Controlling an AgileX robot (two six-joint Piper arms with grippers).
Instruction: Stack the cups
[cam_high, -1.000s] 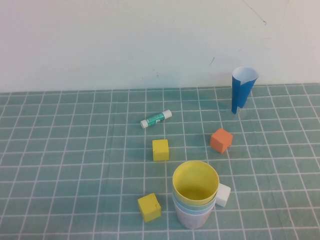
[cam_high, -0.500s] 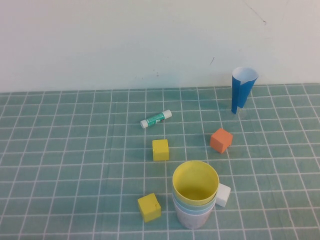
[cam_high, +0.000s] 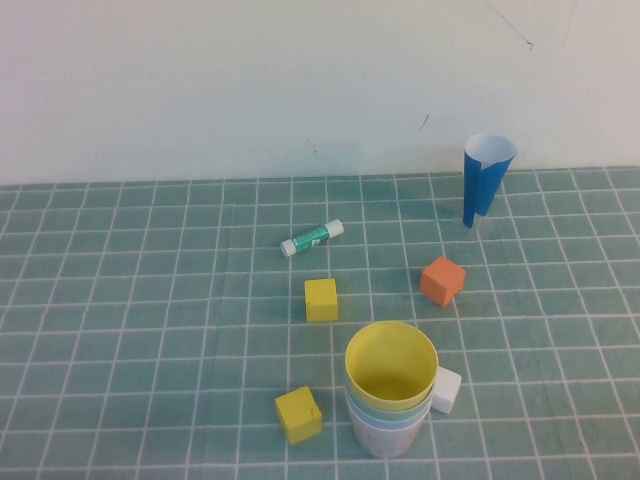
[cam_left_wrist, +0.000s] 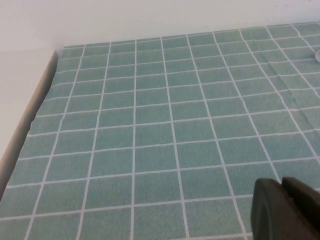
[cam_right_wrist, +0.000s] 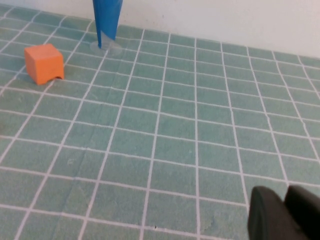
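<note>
green gridded cloth (cam_high: 150, 330) covers the table beneath a plain white wall (cam_high: 250, 80), and we find nothing on it shifted against the earlier high views: every object sits where it did a second ago. we see the cups (cam_high: 391, 385) nested in one stack near the front edge, the yellow cup (cam_high: 391, 363) on top, a light blue rim under it and a whitish cup at the bottom; any fourth cup inside we cannot make out. a small white block (cam_high: 446, 389) touches the stack's right side, and a yellow cube (cam_high: 299, 414) lies just beside it on the left. farther back rest a second yellow cube (cam_high: 321, 299), an orange cube (cam_high: 442, 280) and a glue stick (cam_high: 312, 237) lying on its side. a blue paper cone (cam_high: 486, 178) stands upright near the wall at the right. neither arm shows in the high view. our left gripper (cam_left_wrist: 285, 207) hovers over bare cloth, its dark fingers pressed together, or so it seems from the little that shows. our right gripper (cam_right_wrist: 285, 212) hangs likewise closed on nothing, well apart from the orange cube and the cone.
</note>
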